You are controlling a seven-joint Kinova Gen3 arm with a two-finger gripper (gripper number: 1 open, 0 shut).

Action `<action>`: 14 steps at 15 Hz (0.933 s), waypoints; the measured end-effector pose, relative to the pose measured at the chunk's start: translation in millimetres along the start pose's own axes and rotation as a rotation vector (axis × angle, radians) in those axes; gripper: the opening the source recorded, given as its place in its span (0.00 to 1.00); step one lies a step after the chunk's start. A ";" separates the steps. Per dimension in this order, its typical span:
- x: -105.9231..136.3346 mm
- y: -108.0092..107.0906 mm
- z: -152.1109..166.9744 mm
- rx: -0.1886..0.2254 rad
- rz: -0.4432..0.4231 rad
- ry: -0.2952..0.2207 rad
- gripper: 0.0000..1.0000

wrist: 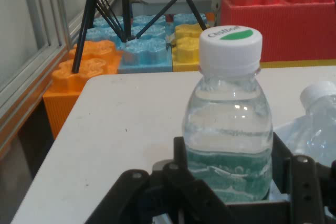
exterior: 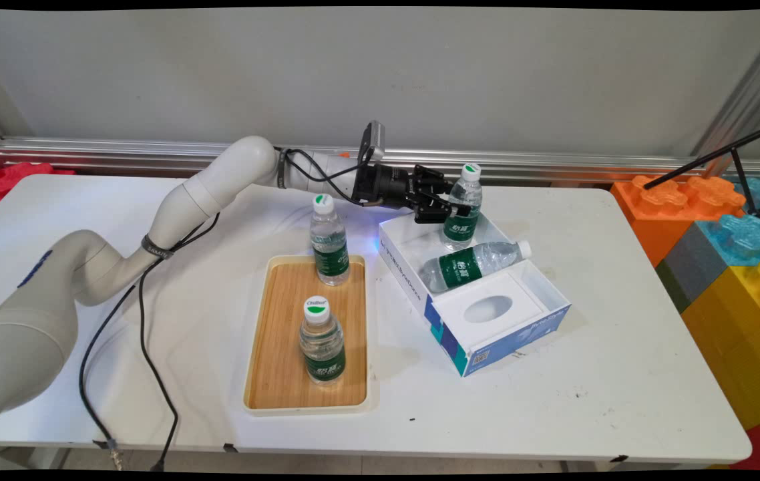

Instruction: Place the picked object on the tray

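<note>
My gripper (exterior: 450, 210) reaches in level from the left and is shut on an upright water bottle (exterior: 465, 200) with a green label and white cap. The bottle stands at the far end of an open white and blue box (exterior: 413, 287). In the hand view the fingers (wrist: 181, 153) press both sides of the bottle (wrist: 228, 114) at its label. A second bottle (exterior: 473, 264) lies on its side in the box just in front, and shows at the right edge of the hand view (wrist: 320, 124).
A wooden tray (exterior: 280, 361) left of the box carries two upright bottles, one at the far end (exterior: 330, 244) and one nearer (exterior: 321, 341). Large coloured foam blocks (exterior: 720, 227) and a black tripod (exterior: 747, 174) stand beyond the table's right edge.
</note>
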 end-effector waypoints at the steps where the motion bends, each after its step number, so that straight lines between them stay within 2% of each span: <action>1: 0.9 -0.3 -0.6 0.001 -0.001 0.001 0.00; 8: 13.4 -1.9 -6.2 0.006 -0.005 0.018 0.00; 14: 36.6 -3.0 -12.2 0.012 -0.005 0.045 0.00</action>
